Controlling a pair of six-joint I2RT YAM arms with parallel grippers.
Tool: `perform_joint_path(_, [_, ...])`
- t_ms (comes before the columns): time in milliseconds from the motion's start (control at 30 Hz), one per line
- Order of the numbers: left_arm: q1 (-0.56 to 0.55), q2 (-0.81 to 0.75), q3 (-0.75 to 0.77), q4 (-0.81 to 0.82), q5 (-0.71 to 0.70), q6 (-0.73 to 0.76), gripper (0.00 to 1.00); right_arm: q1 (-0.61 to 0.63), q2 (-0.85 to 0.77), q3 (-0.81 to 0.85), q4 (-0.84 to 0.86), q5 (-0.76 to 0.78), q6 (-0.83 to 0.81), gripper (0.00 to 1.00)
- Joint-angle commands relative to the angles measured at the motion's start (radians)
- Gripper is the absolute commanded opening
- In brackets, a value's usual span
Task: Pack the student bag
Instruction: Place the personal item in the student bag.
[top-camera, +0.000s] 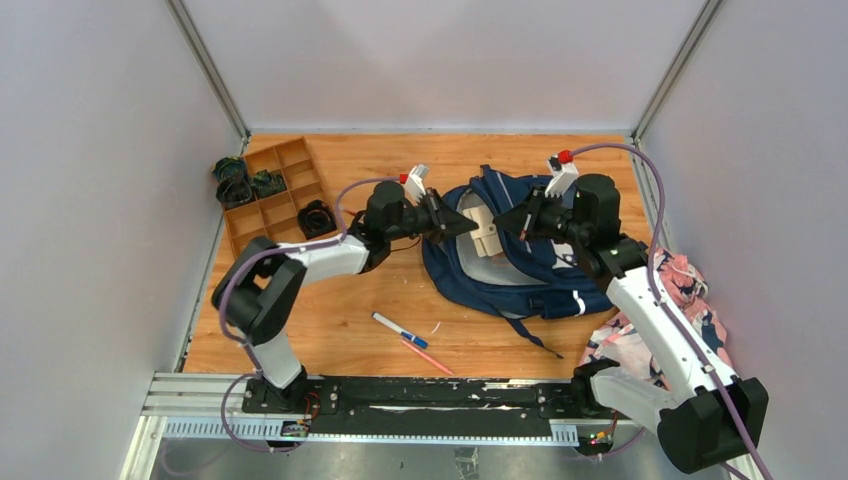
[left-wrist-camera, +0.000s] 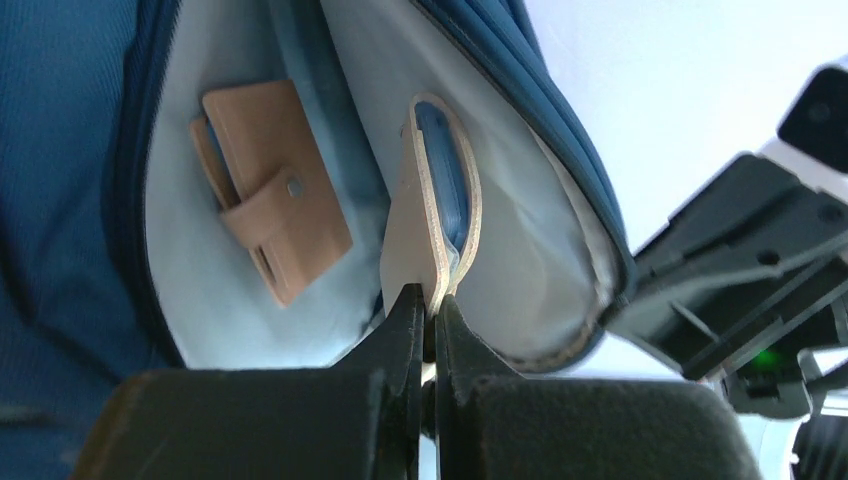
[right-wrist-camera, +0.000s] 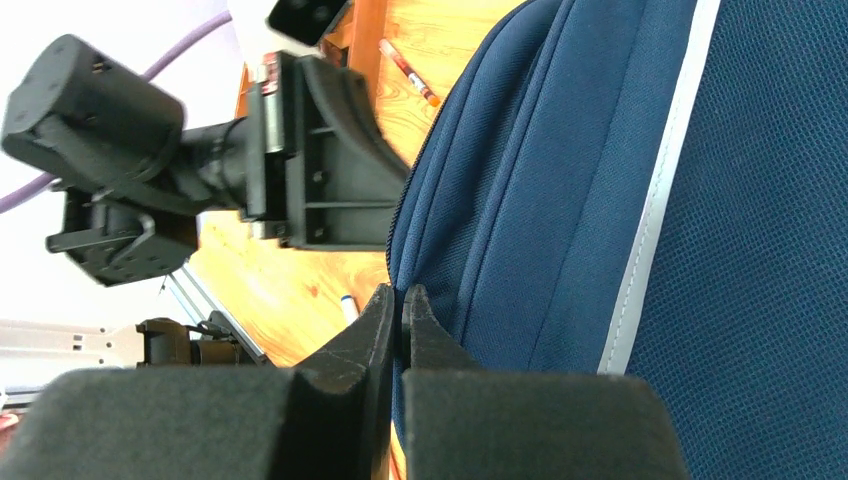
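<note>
From above, the student bag (top-camera: 505, 285) lies open right of centre on the wooden bench (top-camera: 330, 320), with grey walls around. At the left wrist, the left fingers (left-wrist-camera: 400, 335) pinch a beige case with blue inside (left-wrist-camera: 443, 190) inside the pale lining, beside a tan wallet (left-wrist-camera: 275, 190). At the right wrist, the right fingers (right-wrist-camera: 372, 330) are clamped on the bag's zip edge.

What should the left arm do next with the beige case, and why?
Probably ease the left tool deeper into the student bag: it pinches the beige case at the open mouth, whose edge the right tool grips.
</note>
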Motion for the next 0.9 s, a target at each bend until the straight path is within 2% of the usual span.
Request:
perform_joint_path(0, [-0.019,0.135,0.097,0.225,0.041,-0.11,0.0,0.022,-0.051,0.037,0.051,-0.047,0.008,0.0])
perform_joint_path(133, [-0.044,0.256,0.175,0.323,0.015,-0.182,0.0,0.022,-0.049,0.032,0.053,-0.054,0.009,0.0])
perform_joint_path(267, [-0.094,0.338,0.254,0.301,-0.014,-0.131,0.0,0.022,-0.065,0.028,0.069,-0.064,0.033,0.0])
perform_joint_path(300, [-0.107,0.353,0.268,0.29,-0.017,-0.123,0.04,0.021,-0.071,0.026,0.076,-0.063,0.037,0.0])
perform_joint_path(400, [-0.141,0.392,0.302,0.236,-0.026,-0.093,0.46,0.022,-0.069,0.03,0.073,-0.063,0.03,0.0])
perform_joint_path(467, [-0.151,0.395,0.307,0.181,-0.034,-0.061,0.64,0.022,-0.061,0.027,0.07,-0.067,0.03,0.0])
perform_joint_path(600, [-0.153,0.341,0.259,0.153,-0.028,-0.003,0.78,0.023,-0.082,-0.006,0.076,-0.051,0.038,0.0])
perform_joint_path(700, [-0.153,0.287,0.223,0.135,0.018,0.042,0.84,0.021,-0.088,-0.013,0.075,-0.053,0.038,0.0])
perform_joint_path(767, [-0.153,0.24,0.19,0.085,0.032,0.085,0.87,0.021,-0.089,-0.013,0.07,-0.054,0.034,0.0])
perform_joint_path(833, [-0.153,0.184,0.16,0.026,0.033,0.136,0.98,0.021,-0.093,-0.015,0.065,-0.049,0.03,0.0])
perform_joint_path(867, [-0.153,0.156,0.149,-0.012,0.033,0.164,0.99,0.021,-0.093,-0.016,0.064,-0.046,0.028,0.0])
